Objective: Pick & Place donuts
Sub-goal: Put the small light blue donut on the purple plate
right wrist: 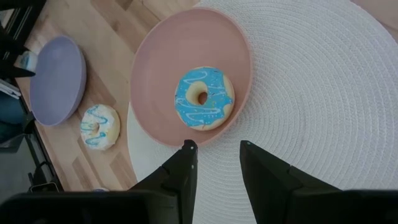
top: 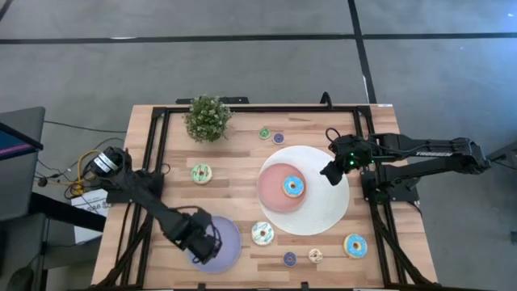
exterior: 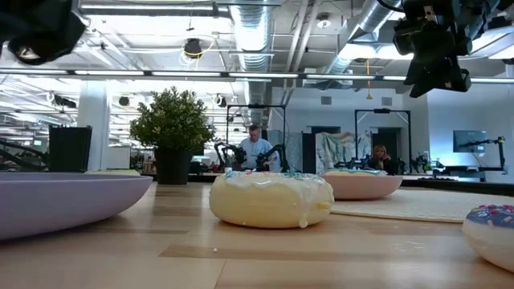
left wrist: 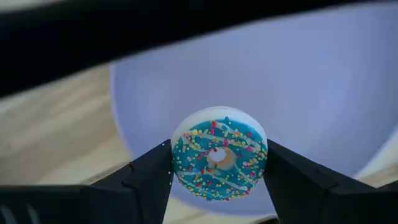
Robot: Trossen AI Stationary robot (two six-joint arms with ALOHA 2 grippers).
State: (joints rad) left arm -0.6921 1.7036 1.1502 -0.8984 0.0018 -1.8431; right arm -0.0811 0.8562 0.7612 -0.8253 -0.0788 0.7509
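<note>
Though gripped, donut half hidden.

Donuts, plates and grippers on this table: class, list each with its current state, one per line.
Left gripper: shut on sprinkled blue donut, over the lavender plate.
Right gripper: open, empty, above the white mat.
Pink plate: holds one blue-iced donut.
Pale-green donut: loose on table.
Potted plant: upright.

Teal sprinkled donut, lavender plate.

Grey floor; open workshop with ceiling ducts overhead.
</note>
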